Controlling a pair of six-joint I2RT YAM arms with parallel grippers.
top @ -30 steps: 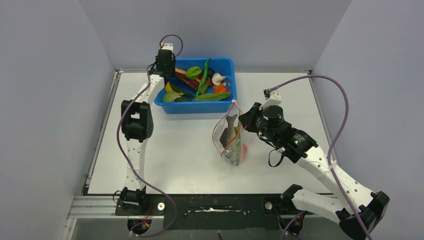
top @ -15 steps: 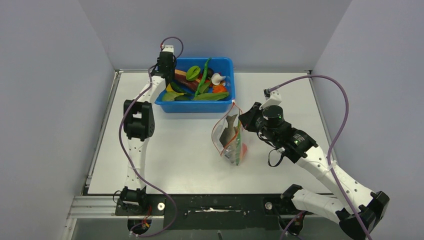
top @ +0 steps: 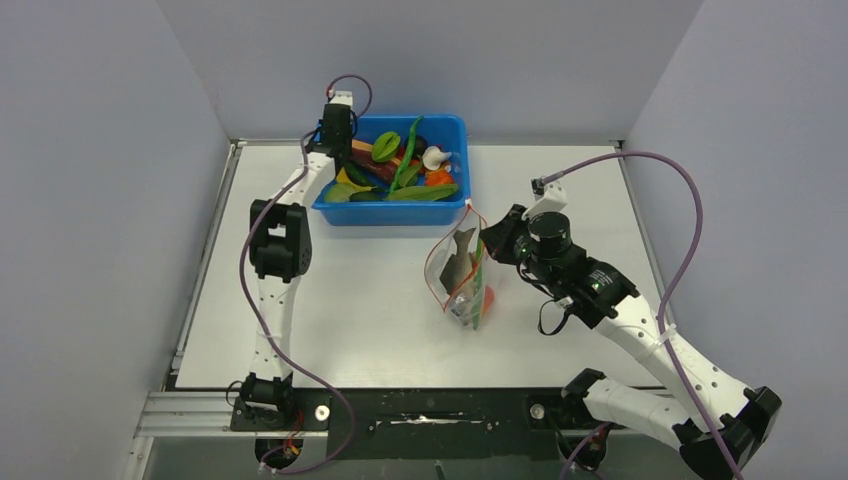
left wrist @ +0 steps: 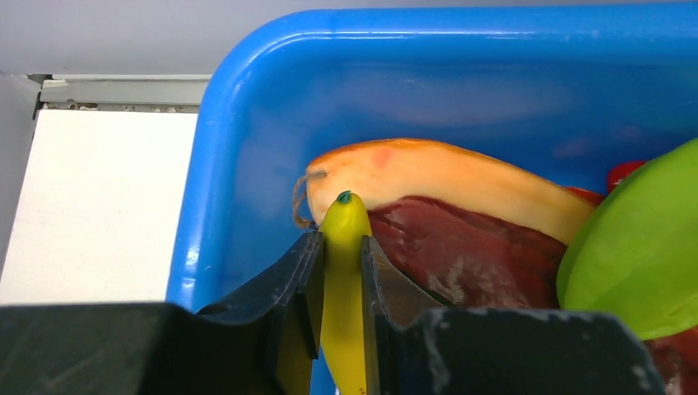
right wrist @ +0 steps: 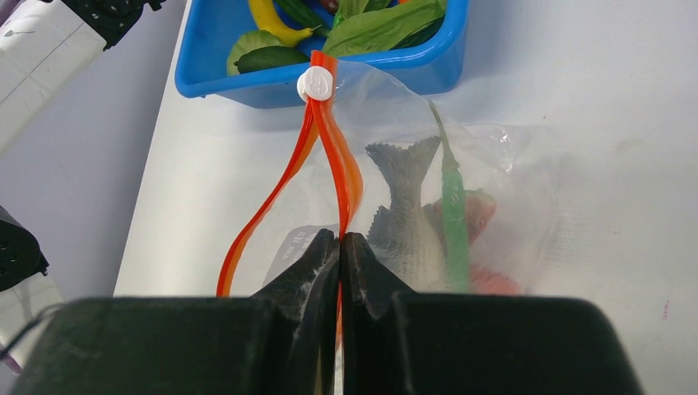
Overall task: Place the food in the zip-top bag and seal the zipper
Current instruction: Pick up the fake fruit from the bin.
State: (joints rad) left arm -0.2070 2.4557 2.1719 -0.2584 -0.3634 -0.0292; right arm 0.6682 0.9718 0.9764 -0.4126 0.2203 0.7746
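In the blue tub (top: 392,214), a slab of cured meat lay just beyond the banana (left wrist: 344,218). The left tool (left wrist: 341,251) pinched the banana lengthwise, tip pointing forward. The zip-top bag (top: 455,290) stood on the surface (top: 350,300) near the tub, mouth up. The right tool (right wrist: 340,247) was pressed together on its zipper (right wrist: 329,156).

Right fingers (right wrist: 306,271) pinch the zipper (right wrist: 339,164) — zip-top bag (right wrist: 502,156) (clear) holds 1 grey fish (right wrist: 403,218), 1 green pod (right wrist: 451,214).
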